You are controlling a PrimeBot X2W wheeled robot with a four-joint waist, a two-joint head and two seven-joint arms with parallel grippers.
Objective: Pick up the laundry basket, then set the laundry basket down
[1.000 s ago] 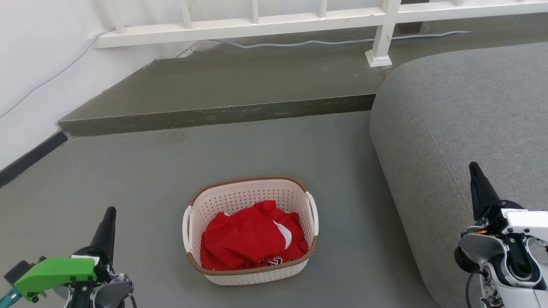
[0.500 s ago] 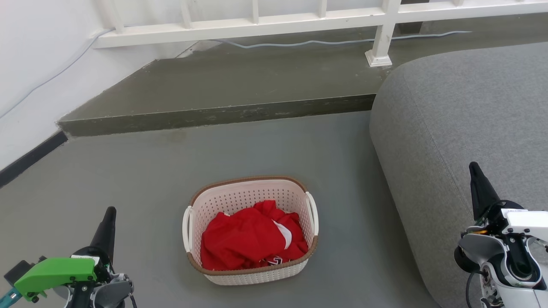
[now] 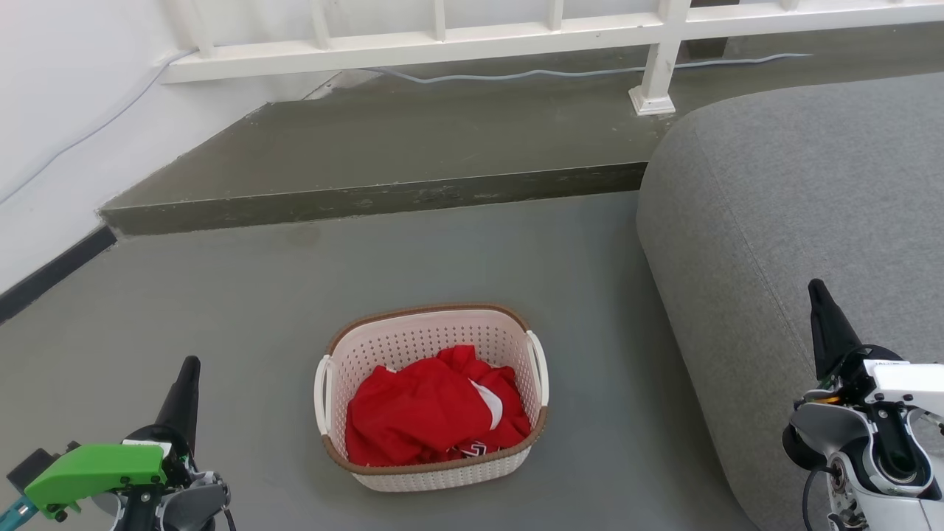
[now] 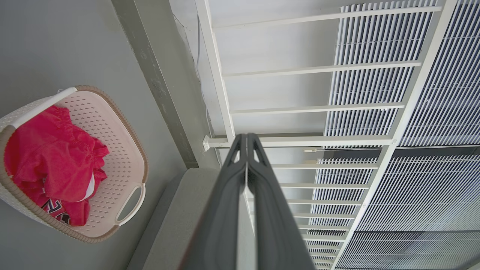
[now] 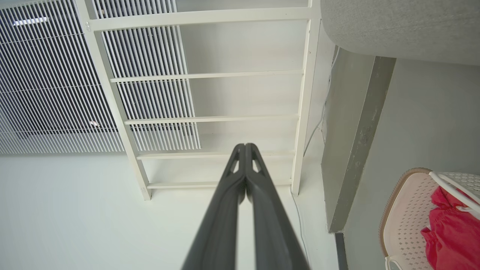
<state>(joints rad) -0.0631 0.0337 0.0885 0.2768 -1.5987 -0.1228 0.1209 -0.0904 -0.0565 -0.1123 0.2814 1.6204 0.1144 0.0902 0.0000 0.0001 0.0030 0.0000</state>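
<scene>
— Where is the laundry basket (image 3: 424, 339) right now?

— Flat on the grey floor (image 3: 221, 310), upright, near the grey sofa (image 3: 796, 221) but not touching it. There's a red garment (image 3: 428, 409) heaped inside, and both white loop handles are free.

— And the arms?

— One on either side, well apart from it. The left claw (image 3: 190, 363) hangs at the basket's left and the right claw (image 3: 816, 287) is over by the sofa. Both point away from me, towards the white railing (image 3: 442, 33).

— Is either holding anything?

— No. The wrist views show each pair of fingers pressed together at the tips, with nothing pinched between them.

— So how far along is the job?

— I can't settle that from here. A basket resting on the floor with both claws clear of it fits a basket waiting to be lifted. It fits just as well one that's been lifted and put down again. The basket does lie as the end of the task wants it, set down and level. Whether the lift is behind it or ahead of it, the scene doesn't say.
</scene>
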